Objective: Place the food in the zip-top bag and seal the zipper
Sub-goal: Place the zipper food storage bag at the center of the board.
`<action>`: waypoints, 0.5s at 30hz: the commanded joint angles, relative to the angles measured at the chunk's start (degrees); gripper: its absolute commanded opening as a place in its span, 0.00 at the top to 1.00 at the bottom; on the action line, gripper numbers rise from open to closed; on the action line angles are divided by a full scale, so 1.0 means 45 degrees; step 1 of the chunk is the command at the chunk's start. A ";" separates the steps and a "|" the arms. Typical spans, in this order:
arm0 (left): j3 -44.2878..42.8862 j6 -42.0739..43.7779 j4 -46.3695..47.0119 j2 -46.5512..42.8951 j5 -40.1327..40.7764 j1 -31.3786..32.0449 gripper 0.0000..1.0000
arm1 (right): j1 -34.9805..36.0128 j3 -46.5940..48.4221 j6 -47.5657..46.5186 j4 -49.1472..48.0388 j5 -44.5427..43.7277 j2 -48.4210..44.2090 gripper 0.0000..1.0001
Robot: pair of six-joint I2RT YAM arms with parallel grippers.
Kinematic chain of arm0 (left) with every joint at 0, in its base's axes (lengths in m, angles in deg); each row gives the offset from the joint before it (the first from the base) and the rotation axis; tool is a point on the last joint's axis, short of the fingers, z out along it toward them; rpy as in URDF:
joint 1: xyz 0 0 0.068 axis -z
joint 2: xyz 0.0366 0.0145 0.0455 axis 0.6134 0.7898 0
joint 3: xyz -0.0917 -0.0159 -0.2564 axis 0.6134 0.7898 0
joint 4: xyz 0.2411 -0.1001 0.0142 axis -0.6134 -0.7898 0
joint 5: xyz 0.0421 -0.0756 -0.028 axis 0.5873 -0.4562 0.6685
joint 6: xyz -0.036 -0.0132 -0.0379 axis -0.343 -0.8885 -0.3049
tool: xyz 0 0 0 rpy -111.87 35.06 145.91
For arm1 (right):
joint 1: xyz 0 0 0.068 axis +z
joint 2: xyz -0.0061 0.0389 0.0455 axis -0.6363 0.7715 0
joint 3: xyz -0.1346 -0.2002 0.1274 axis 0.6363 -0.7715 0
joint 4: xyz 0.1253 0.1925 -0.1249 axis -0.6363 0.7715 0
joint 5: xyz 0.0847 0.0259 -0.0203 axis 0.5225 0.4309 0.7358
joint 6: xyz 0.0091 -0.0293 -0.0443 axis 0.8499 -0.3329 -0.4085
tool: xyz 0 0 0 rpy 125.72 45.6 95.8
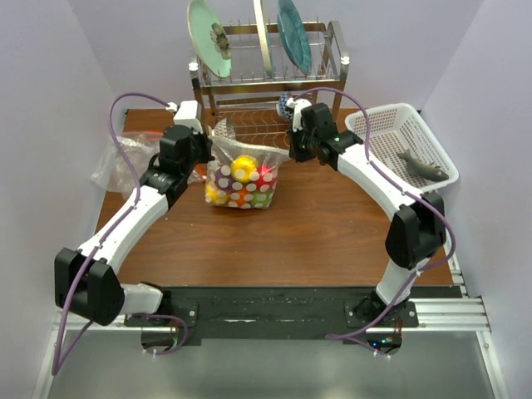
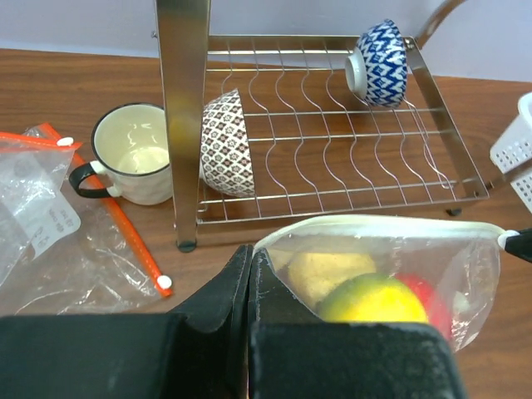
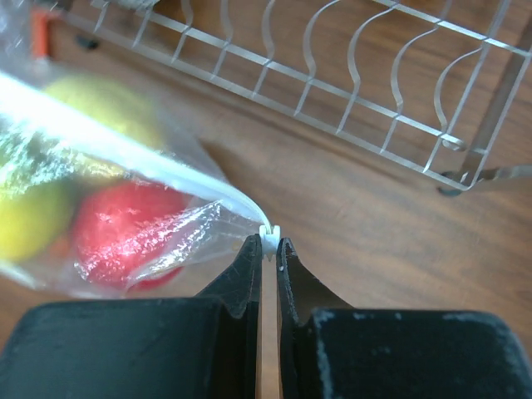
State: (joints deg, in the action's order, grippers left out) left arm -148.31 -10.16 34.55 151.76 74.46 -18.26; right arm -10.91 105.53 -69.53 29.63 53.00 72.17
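L gripper [image 1: 208,151] clamped tight on left corner of zip-top bag [image 1: 241,193]. Bag sits mid-table, just in front of dish rack [image 1: 266,83], mouth stretched btwn the 2 arms. Food [image 1: 243,169] inside: yellow & red rounds. R gripper [image 3: 268,248] pinched on white end of zipper [image 2: 374,219]. White basket [image 1: 382,125] far right.

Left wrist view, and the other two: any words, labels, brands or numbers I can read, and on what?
No text can be read in any view.
On the plain clear bag: a white printed panel, too blurred to read.
On the zip-top bag: white dots only, no lettering.
On the mug, the brown-patterned bowl and the blue bowl: no words.
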 commanded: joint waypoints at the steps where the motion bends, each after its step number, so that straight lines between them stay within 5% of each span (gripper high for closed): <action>1: 0.0019 -0.0512 0.2103 0.0505 0.0847 -0.0033 1.00 | -0.0340 0.1412 0.0477 -0.0799 -0.0412 0.0423 0.84; 4: -0.0138 -0.0511 0.1986 0.0740 0.1043 -0.0072 0.95 | -0.0418 0.1900 0.0516 -0.0740 -0.0509 0.0736 0.72; 5: -0.0158 -0.0453 0.1967 0.0779 0.1062 -0.0111 0.72 | -0.0418 0.2017 0.0516 -0.0740 -0.0549 0.0737 0.65; 8: -0.0664 -0.0181 0.1171 0.0761 0.0985 -0.0131 0.32 | -0.0418 0.2292 0.0516 -0.0526 -0.0665 0.0621 0.50; 15: -0.1605 0.0484 -0.1235 -0.0077 0.0264 -0.0131 0.07 | -0.0399 0.1105 0.1139 -0.0661 -0.1074 -0.1487 0.40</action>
State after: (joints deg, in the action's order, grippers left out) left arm -153.27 -10.16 32.69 155.59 77.23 -18.44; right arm -12.79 112.44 -67.00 29.01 50.84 73.96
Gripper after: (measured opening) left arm 0.875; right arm 0.576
